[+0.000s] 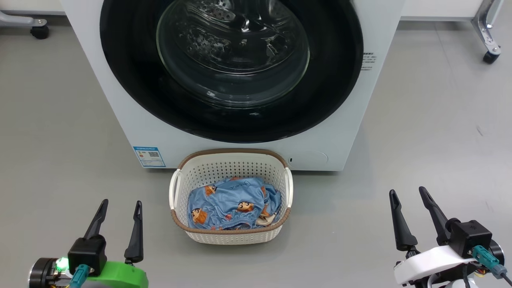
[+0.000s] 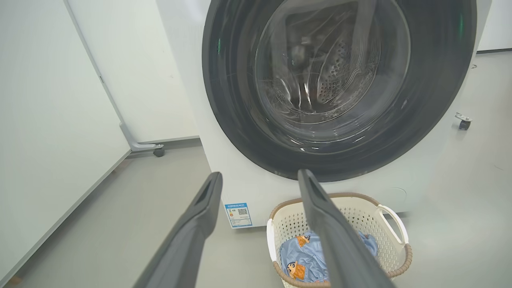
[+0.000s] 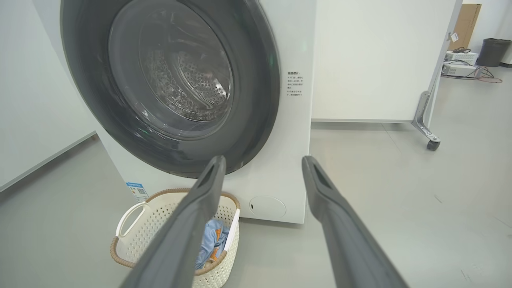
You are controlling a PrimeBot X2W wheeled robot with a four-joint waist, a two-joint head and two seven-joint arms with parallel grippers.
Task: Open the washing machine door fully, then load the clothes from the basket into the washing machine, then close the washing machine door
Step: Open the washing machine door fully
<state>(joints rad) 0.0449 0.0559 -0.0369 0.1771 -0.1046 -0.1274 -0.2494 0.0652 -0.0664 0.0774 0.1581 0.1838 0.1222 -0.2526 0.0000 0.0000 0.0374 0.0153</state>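
The white washing machine [image 1: 344, 132] stands ahead on the floor, its round black-rimmed door [image 1: 128, 84] flush against the front. Right before it sits the cream basket [image 1: 231, 164] holding the light blue clothes [image 1: 232, 202] with orange cartoon figures. My left gripper [image 1: 121, 206] hovers open at the lower left, well to the left of the basket. At the lower right my right gripper [image 1: 408, 193] is open too, with nothing between its fingers. The left wrist view looks at the door [image 2: 232, 132], basket [image 2: 372, 214] and clothes [image 2: 298, 260]; the right wrist view at door [image 3: 256, 120] and basket [image 3: 136, 224].
White panel walls on castor feet [image 1: 491, 56] flank the machine on both sides. Another castor [image 1: 40, 31] sits at the far left. A blue label sticker [image 1: 149, 156] marks the machine's lower left corner. Grey floor spreads around the basket.
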